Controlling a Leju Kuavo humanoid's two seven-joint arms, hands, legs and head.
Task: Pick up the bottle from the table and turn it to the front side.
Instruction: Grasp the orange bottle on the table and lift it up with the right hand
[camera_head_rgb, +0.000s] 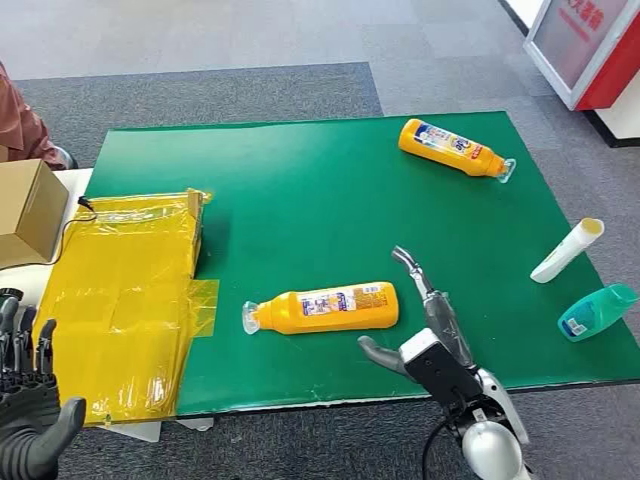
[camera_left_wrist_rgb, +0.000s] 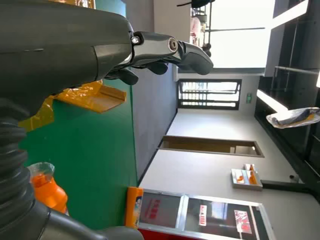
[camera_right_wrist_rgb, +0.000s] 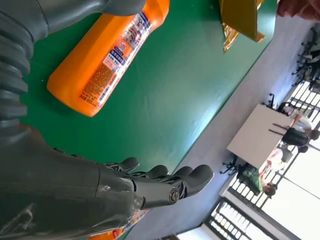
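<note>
The orange bottle (camera_head_rgb: 326, 307) lies on its side near the worktop's (camera_head_rgb: 302, 190) front edge, cap toward the yellow bag (camera_head_rgb: 121, 300). The right robot hand (camera_head_rgb: 423, 330) hovers just beside its base, fingers spread and holding nothing. The left robot hand (camera_head_rgb: 26, 400) waits off the front-left corner, fingers apart, empty.

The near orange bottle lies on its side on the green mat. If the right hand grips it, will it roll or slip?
The orange bottle looks flattened rather than round, so it probably stays put instead of rolling. Its glossy plastic may be slippery, so gripping across the label seems safer. The open right hand is beside its base, not touching.
</note>
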